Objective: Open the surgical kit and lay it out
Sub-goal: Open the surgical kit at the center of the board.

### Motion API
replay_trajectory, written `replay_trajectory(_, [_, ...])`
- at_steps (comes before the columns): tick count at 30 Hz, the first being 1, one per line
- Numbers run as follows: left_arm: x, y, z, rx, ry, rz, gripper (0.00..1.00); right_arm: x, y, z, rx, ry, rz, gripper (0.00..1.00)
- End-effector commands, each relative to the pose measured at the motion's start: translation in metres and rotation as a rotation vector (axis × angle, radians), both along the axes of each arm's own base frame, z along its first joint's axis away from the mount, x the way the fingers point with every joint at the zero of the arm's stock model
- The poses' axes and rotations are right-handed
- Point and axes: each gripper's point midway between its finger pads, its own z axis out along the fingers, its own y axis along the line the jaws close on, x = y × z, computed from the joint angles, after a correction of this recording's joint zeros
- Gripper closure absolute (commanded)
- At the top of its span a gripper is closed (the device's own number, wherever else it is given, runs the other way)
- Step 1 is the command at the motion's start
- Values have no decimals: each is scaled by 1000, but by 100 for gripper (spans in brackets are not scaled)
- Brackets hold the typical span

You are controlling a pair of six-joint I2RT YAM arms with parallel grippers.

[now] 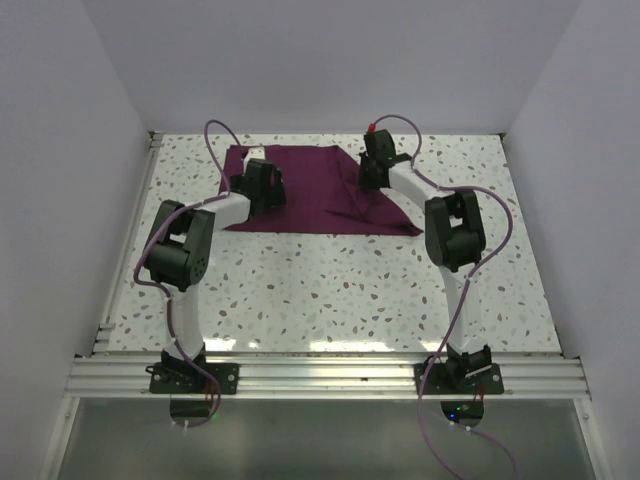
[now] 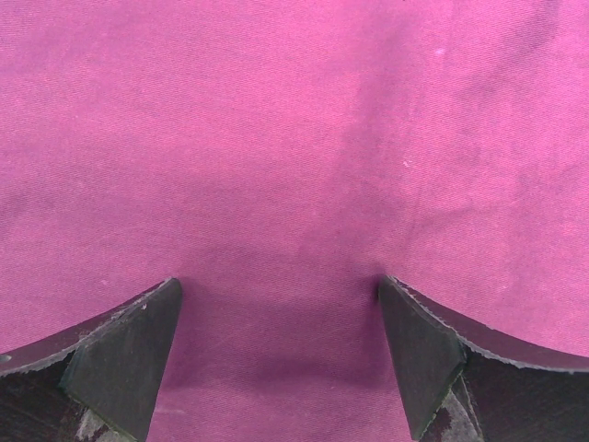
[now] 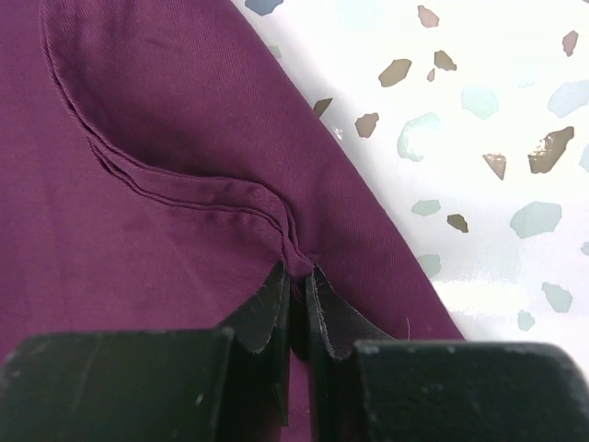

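One cloth wrap fold sits in right claw.

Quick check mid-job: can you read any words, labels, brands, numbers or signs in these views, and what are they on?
None can be read in any view.
The cloth is plain, with no tag or print showing.
The table has only speckles.
The left arm and right arm show no marking large enough to read.
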Motion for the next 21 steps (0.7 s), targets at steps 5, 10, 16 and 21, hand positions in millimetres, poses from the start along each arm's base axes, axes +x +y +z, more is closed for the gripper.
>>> replay_trajectory(5, [13,-6,15,-6,-53,2,8,12,-29,96,-78,-153,-108,88])
replay_trajectory(10, [13,-7,16,-6,-54,-2,8,19,-50,115,-183,-188,-171,88])
replay_trajectory(16, [13,-5,13,6,-50,3,8,40,-92,118,-288,-196,-305,88])
replay_trajectory(21, [14,-6,5,10,-38,-2,8,58,-150,114,-346,-212,-479,86])
